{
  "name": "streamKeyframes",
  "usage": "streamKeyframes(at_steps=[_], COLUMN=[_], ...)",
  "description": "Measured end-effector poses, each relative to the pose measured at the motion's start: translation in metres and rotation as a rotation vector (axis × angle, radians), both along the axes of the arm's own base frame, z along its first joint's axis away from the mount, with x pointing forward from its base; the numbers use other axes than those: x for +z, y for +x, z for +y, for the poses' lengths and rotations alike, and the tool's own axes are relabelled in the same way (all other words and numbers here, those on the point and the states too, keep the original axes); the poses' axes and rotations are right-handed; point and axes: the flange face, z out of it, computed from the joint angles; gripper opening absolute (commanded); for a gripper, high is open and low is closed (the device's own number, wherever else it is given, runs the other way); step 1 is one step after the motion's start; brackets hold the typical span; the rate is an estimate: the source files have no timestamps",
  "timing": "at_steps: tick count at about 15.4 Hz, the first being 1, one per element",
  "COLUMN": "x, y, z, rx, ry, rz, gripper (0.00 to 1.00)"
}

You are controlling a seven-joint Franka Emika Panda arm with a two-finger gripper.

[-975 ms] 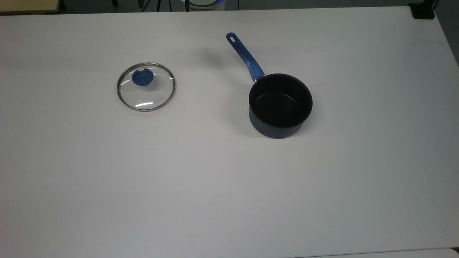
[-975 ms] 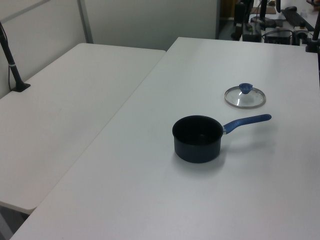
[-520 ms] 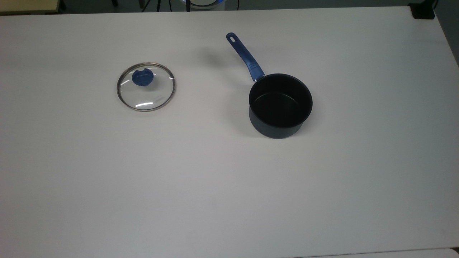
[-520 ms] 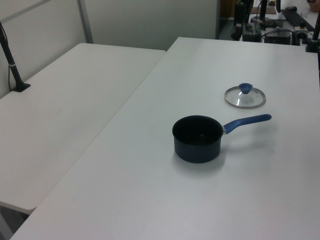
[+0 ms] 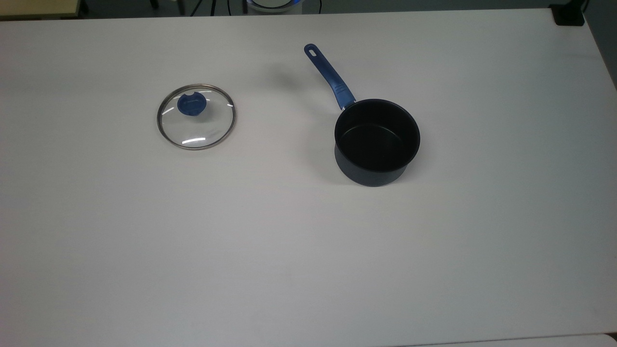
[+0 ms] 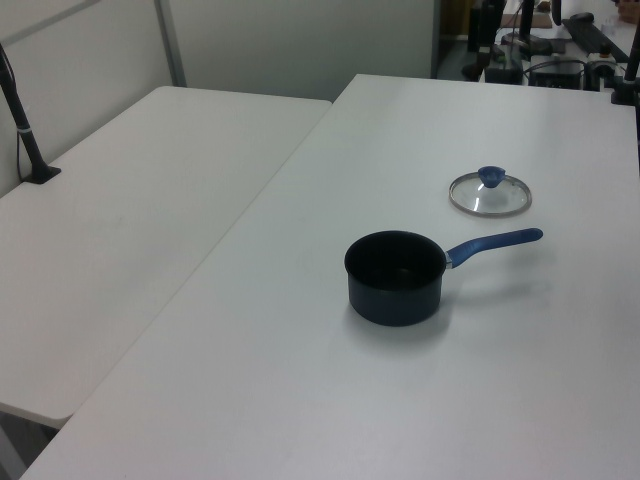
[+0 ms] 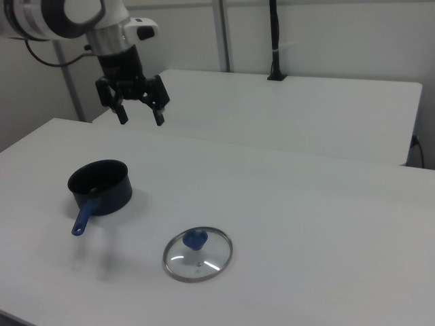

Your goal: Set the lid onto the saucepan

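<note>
The lid (image 5: pixel 196 117) is a round glass disc with a metal rim and a blue knob, lying flat on the white table (image 5: pixel 289 250); I also see the lid (image 6: pixel 490 193) in the left view and the lid (image 7: pixel 198 254) in the right view. The saucepan (image 5: pixel 377 142) is dark and empty, its blue handle pointing toward the top view's upper left. It shows as the saucepan (image 6: pixel 396 277) and the saucepan (image 7: pixel 100 187) elsewhere. My gripper (image 7: pixel 141 116) hangs open high above the table, beyond the saucepan in the right view, holding nothing.
A second white table (image 6: pixel 120 230) adjoins on the left view's left, with a black post (image 6: pixel 25 125) clamped to it. A black clamp (image 5: pixel 569 15) sits at the top view's upper right corner. Equipment (image 6: pixel 560 40) stands past the far edge in the left view.
</note>
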Motion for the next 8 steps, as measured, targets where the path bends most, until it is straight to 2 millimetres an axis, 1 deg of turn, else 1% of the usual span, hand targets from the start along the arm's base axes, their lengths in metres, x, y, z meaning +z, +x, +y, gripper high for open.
streamKeyframes(at_steps=[2, 4, 6, 8], x=[-0.009, -0.029, -0.059, -0.097], y=[0.004, 0.01, 0.017, 0.018], z=[-0.016, -0.036, -0.057, -0.076], rx=[-0.001, -0.017, -0.036, -0.056], ry=[-0.01, -0.053, -0.08, -0.081], rz=[0.016, 0.04, 0.039, 0.038], gripper=[1.0, 1.0, 1.0, 1.0])
